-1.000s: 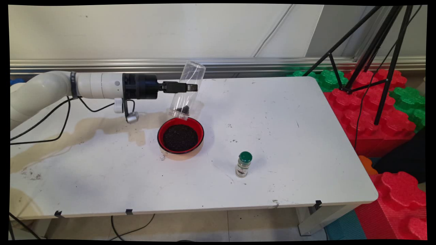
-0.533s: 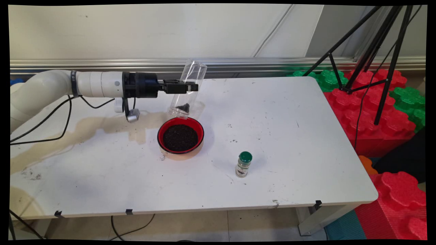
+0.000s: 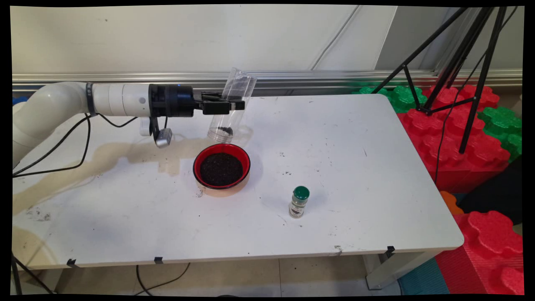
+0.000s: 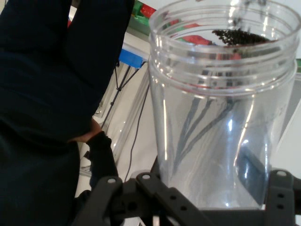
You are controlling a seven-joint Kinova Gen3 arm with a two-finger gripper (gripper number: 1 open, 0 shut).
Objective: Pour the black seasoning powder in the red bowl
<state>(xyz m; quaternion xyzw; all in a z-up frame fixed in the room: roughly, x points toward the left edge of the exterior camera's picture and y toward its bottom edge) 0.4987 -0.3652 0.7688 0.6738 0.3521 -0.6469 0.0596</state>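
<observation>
Above table (image 3: 355,146), pincer (image 3: 234,104) grips jar (image 3: 230,109) over bowl (image 3: 221,167).

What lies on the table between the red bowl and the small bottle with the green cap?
Nothing stands between the bowl and the bottle: the main view shows only bare white table with a few dark specks there.

Gripper (image 3: 236,105), fingers closed on clear plastic jar (image 3: 231,106), tilted mouth-down above red bowl (image 3: 221,166) of dark grains. Green-capped spice bottle (image 3: 299,202) upright, right of bowl. White table (image 3: 359,167).
</observation>
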